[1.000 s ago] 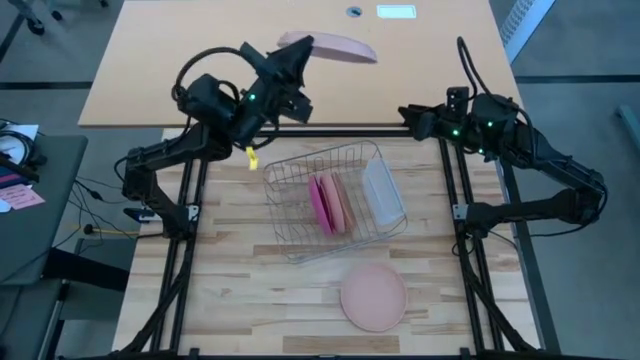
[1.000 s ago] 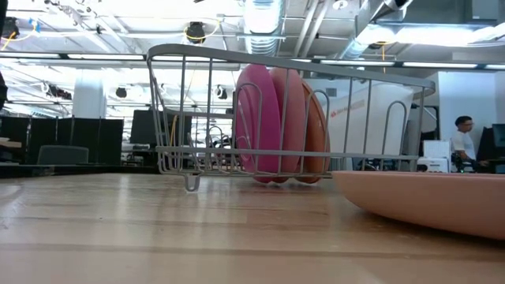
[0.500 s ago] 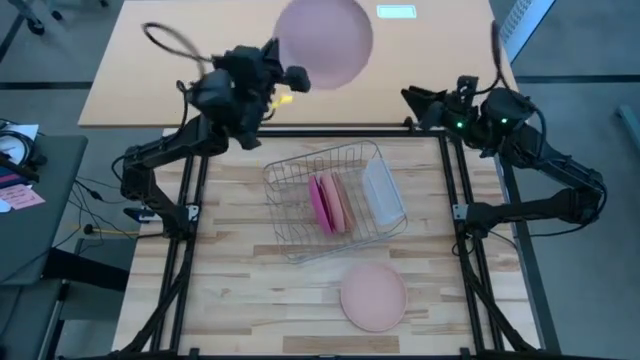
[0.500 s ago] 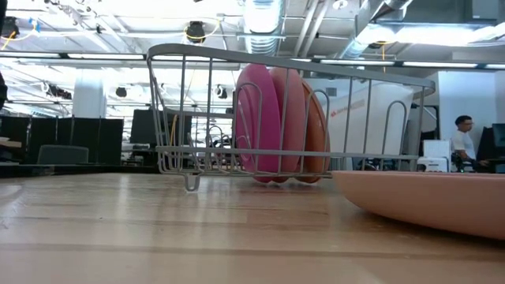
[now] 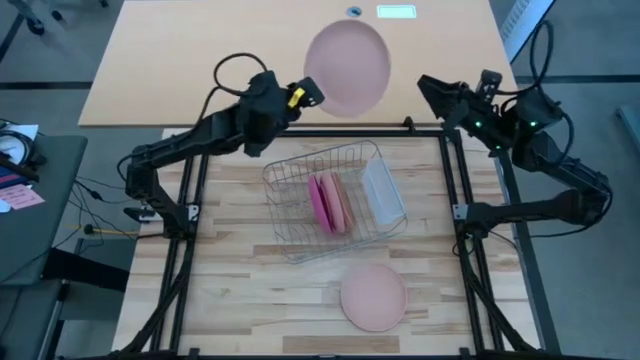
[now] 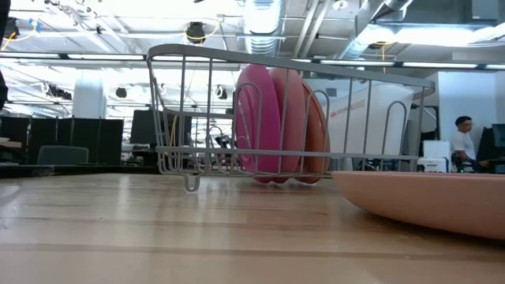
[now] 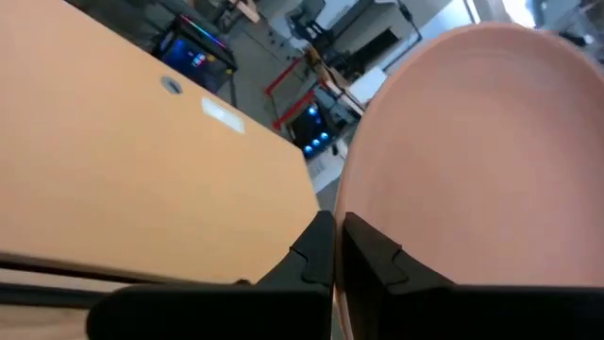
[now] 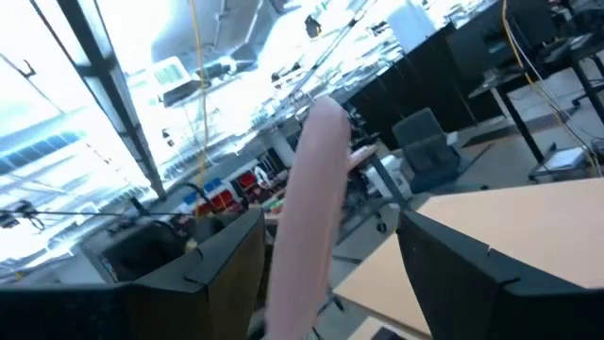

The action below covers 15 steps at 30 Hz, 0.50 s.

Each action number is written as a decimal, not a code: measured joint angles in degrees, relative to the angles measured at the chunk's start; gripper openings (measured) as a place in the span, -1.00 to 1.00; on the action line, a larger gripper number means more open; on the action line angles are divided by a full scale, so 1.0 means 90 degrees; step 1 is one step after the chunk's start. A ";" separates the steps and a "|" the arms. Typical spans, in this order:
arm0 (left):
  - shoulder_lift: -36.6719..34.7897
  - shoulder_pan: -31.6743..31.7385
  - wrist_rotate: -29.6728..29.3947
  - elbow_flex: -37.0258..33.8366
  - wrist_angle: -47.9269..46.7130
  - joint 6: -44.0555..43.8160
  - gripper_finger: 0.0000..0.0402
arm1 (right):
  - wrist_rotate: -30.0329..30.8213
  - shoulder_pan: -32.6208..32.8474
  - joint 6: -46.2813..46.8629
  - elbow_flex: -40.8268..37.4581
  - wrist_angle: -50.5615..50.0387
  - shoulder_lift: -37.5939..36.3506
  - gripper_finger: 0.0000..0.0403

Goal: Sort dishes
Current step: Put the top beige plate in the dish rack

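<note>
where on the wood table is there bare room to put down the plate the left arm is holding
Bare wood lies left of the wire rack, out to the table edge, and along the near edge left of the flat salmon plate. The rack's middle is crowded with upright plates and a clear tub. The held plate hangs beyond the table's far side.
</note>
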 joint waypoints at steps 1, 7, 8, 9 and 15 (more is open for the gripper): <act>0.0000 0.0005 -0.0032 0.0000 -0.0029 0.0012 -1.00 | 0.0009 -0.0011 -0.0013 0.0000 -0.0043 -0.0038 0.23; -0.0007 -0.0049 -0.0192 0.0000 -0.0129 0.0432 -1.00 | 0.0060 -0.0372 0.0064 0.0000 -0.0177 -0.0276 0.23; -0.0005 -0.0082 -0.0196 0.0000 -0.0140 0.0581 -1.00 | 0.0083 -0.0394 0.0086 0.0002 -0.0292 -0.0297 0.23; -0.0005 -0.0124 -0.0224 0.0000 -0.0143 0.0703 -1.00 | 0.0083 -0.0396 0.0101 0.0002 -0.0444 -0.0316 0.23; -0.0005 -0.0596 -0.1125 0.0000 -0.0338 0.0835 -1.00 | 0.0006 -0.0272 0.0654 -0.0006 -0.1350 -0.0275 0.23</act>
